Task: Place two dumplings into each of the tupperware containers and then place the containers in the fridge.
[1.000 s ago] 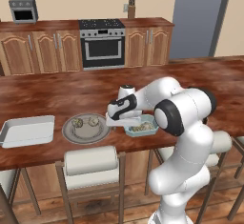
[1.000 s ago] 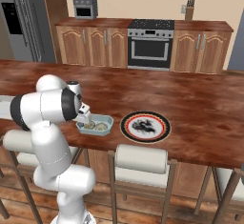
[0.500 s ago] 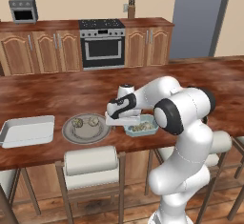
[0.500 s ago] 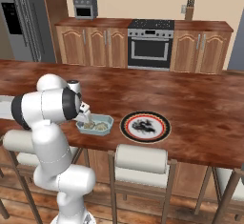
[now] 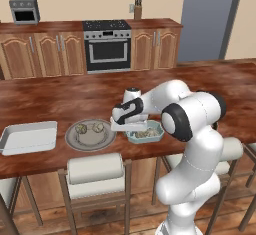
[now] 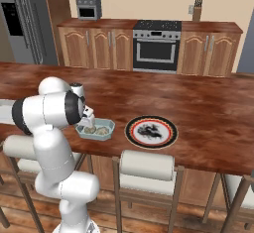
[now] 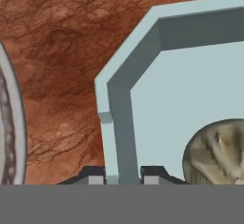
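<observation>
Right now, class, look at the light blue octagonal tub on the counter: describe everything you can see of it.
The light blue octagonal tub is a shallow, plastic-looking container with angled corners, a thin upright wall and a flat pale floor. It sits level near the front edge of the wooden counter, right of the round grey plate. Dumplings lie inside it. The gripper straddles its wall, one fingertip outside and one inside.

Both base views look forward and down from behind the arm, left and right, sharing the counter [image 5: 60, 99] and light blue tub [image 5: 150, 135]; the hand view sits very close over that tub's wall
</observation>
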Controlling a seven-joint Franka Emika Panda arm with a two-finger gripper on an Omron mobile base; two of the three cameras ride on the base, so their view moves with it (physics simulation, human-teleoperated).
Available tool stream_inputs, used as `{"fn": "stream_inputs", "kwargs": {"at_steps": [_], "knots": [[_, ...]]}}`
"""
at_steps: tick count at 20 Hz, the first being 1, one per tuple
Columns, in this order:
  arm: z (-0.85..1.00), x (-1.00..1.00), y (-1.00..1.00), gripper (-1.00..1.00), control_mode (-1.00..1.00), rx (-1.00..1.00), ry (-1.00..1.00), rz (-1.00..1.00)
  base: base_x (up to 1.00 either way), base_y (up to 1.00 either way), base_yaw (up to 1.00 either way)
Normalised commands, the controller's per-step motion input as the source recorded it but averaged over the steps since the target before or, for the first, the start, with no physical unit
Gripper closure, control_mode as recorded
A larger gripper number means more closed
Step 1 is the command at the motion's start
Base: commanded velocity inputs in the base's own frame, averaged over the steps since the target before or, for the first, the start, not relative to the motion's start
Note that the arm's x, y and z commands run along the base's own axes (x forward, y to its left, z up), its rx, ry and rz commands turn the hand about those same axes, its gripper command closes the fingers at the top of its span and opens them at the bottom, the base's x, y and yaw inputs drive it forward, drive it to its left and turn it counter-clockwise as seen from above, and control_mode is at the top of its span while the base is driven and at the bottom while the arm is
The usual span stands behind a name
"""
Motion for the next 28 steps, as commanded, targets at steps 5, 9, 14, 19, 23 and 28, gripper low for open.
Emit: {"fn": "stream_inputs", "kwargs": {"at_steps": [5,9,14,19,23,28], "knots": [[0.0,0.0,0.0,1.0,-1.0,0.0,0.0,0.0,0.0,0.0,0.0],[0.23,0.0,0.0,1.0,-1.0,0.0,0.0,0.0,0.0,0.0,0.0],[0.51,-0.04,0.0,1.0,-1.0,0.0,0.0,0.05,0.0,0.0,0.0],[0.56,-0.03,0.0,1.0,-1.0,-0.02,0.02,0.1,0.0,0.0,0.0],[0.61,-0.05,0.0,1.0,-1.0,-0.02,0.07,0.14,0.0,0.0,0.0],[0.62,-0.01,0.0,1.0,-1.0,-0.03,0.1,0.15,0.0,0.0,0.0]]}}
